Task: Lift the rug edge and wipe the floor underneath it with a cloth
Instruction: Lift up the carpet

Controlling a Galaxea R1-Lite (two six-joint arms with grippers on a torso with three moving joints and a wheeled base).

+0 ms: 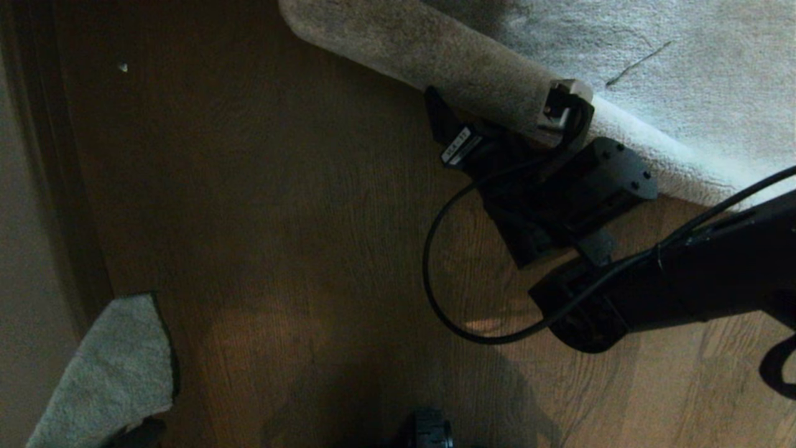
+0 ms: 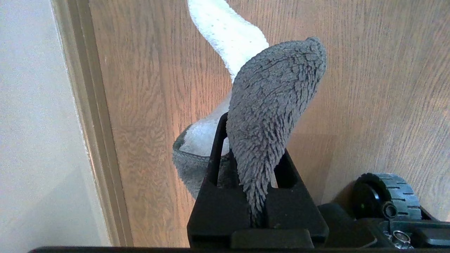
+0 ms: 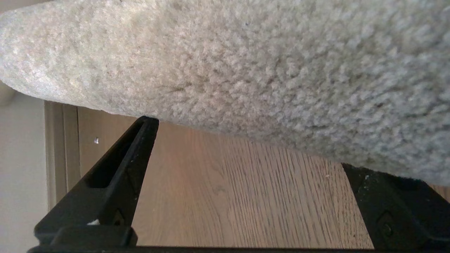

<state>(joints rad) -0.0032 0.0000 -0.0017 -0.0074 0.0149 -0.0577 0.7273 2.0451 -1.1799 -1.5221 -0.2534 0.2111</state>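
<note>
The right gripper [image 3: 246,147] reaches in from the right with its black wedge-shaped fingers [image 3: 116,175] spread wide, both tips up against the rug edge [image 3: 225,88], a thick, rounded border of pale grey-beige plush with a dense nubby pile; whether the fingers actually press into it I cannot tell. The rug runs across the upper right of the room, its edge lying diagonally over the floor [image 1: 280,218], smooth brown planks with fine wood grain and a slight sheen. Down at the lower left the left gripper [image 2: 258,207] is clamped narrowly on the cloth [image 2: 270,116], a small shaggy grey terry piece with a paler looped face, which stands out from the fingers above the floor beside a pale skirting board [image 2: 91,123]
</note>
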